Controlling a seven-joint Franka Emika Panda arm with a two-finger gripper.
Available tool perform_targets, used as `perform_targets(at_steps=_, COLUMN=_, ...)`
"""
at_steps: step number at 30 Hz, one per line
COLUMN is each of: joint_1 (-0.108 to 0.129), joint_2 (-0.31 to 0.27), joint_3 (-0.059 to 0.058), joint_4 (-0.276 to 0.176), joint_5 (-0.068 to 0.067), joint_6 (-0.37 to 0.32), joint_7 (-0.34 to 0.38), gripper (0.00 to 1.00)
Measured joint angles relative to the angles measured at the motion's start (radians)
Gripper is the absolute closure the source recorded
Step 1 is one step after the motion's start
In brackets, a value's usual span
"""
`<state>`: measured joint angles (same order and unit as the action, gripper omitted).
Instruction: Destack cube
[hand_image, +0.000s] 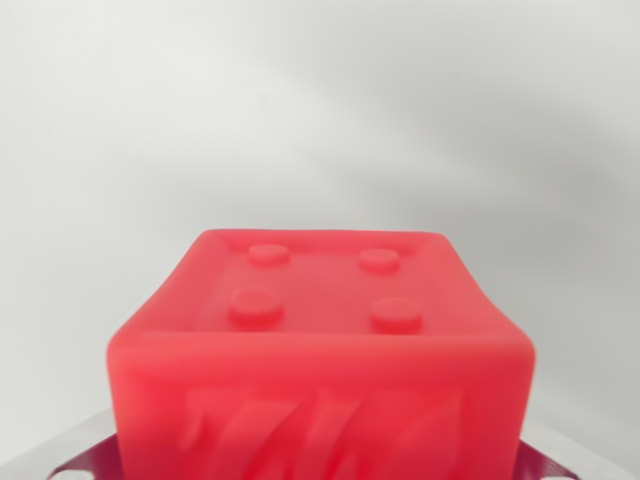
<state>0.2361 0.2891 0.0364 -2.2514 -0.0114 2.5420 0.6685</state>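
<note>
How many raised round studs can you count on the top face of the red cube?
4, on the red cube: back left, back right, front left, front right. None seem hidden; the whole top face shows.

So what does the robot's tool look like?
Only the tool's fingers peek in at the bottom corners, either side of the red cube: flat, shiny silver-grey metal with small notches. No cables or markings show, and the arm is out of view.

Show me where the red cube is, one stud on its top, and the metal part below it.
red cube (320, 400): wrist view, front face.
stud (255, 305): wrist view, near-left stud, its top.
metal part (85, 462): wrist view, lower-left corner piece.
</note>
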Motion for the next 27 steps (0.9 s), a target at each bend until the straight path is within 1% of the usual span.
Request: perform_targets(at_steps=27, joint_1=0.077, joint_2=0.079, joint_3=0.0, joint_4=0.097, joint_5=-0.003, joint_6=-0.018, joint_7=0.016, gripper=1.0)
